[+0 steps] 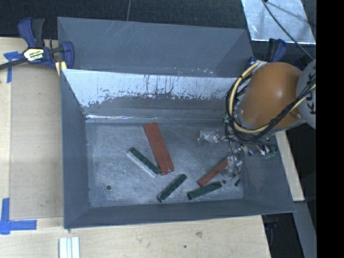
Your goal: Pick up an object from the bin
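Hung low by bin's right front corner: hand at end of short red-brown bar, open or closed impossible to tell. Likely grasp step; needed next: firm closing, lifting.

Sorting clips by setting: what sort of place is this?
Probably a robotics lab's bin-picking rig: a grey metal bin holding red-brown bars and dark green sticks, with a robot gripper at its right end.

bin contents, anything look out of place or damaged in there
Nothing looks spilled or broken. The long reddish bar and three dark green bars lie scattered at loose angles. The only oddity is dark vertical streaks on the bin's back wall. The hand is over the short reddish bar.
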You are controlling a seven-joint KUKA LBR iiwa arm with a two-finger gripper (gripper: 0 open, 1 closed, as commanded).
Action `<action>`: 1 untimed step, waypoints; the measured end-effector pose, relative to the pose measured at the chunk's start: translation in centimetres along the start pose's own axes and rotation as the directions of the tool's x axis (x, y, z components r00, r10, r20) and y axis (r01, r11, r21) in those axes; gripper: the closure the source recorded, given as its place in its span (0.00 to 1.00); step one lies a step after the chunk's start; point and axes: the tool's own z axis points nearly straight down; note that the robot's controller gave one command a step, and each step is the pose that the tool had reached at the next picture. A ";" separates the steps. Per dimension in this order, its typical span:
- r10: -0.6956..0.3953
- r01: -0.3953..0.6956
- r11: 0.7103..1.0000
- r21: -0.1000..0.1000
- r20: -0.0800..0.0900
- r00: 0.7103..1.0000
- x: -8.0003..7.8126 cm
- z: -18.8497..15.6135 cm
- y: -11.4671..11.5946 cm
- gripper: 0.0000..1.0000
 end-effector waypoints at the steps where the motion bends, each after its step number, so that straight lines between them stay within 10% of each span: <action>1: -0.296 0.296 0.955 -0.003 -0.001 0.955 -0.1 5.4 0.8 0.00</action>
